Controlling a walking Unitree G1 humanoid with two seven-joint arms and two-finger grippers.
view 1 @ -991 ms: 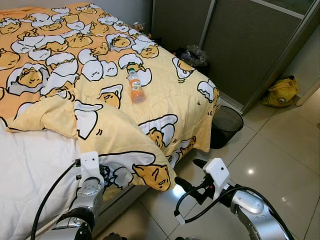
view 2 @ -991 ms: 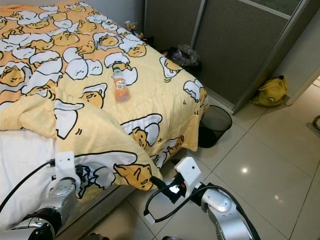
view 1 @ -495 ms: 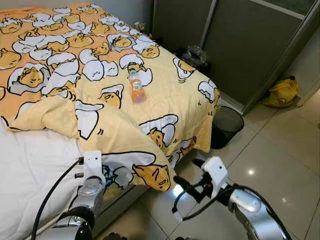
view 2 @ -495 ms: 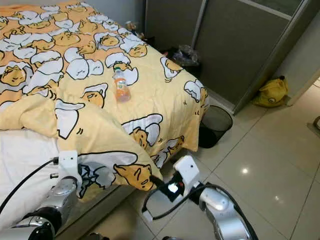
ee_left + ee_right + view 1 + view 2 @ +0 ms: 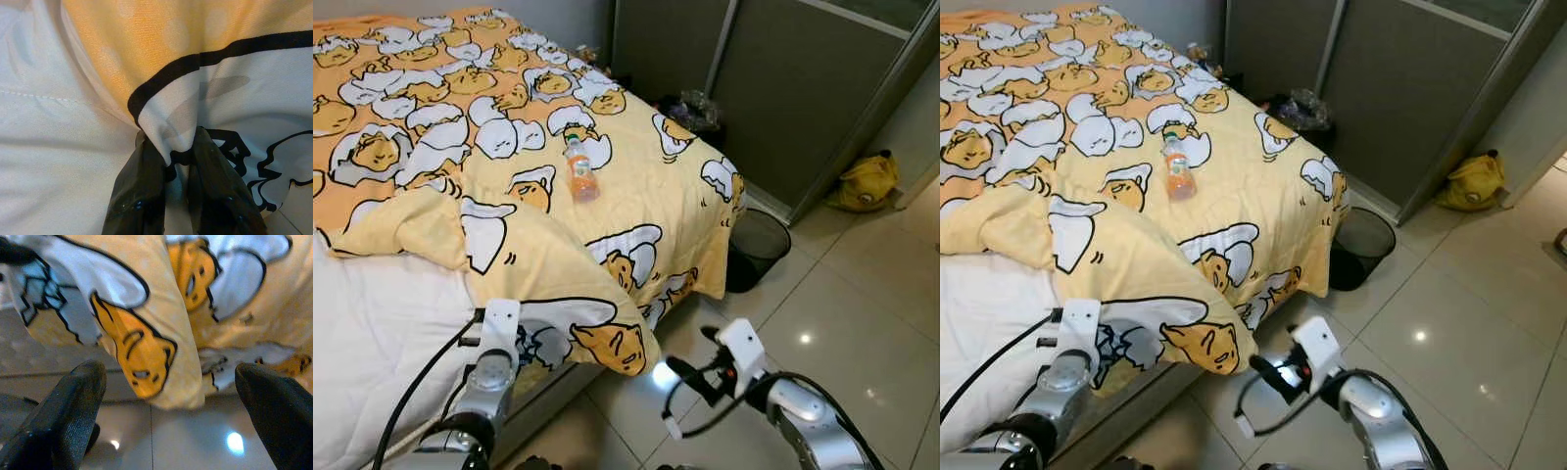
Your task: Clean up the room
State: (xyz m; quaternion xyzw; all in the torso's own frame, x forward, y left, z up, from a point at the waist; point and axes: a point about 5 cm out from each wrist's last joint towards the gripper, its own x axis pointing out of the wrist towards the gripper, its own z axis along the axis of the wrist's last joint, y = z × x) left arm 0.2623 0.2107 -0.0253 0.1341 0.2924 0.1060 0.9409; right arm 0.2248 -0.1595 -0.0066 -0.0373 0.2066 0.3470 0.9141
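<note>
The left gripper (image 5: 178,161) pinches a soft fold of the yellow cartoon-print quilt (image 5: 558,186); the right gripper (image 5: 166,406) gapes wide above glossy floor tiles (image 5: 862,294), apparently just short of the quilt's corner.

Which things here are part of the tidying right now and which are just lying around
In hand:
- blanket, pinched by the left gripper
- right gripper, open, facing the blanket's hanging corner

Lying about:
- bottle on the blanket
- bin beside the bed
- yellow bag on the floor
- dark bag by the wardrobe
</note>
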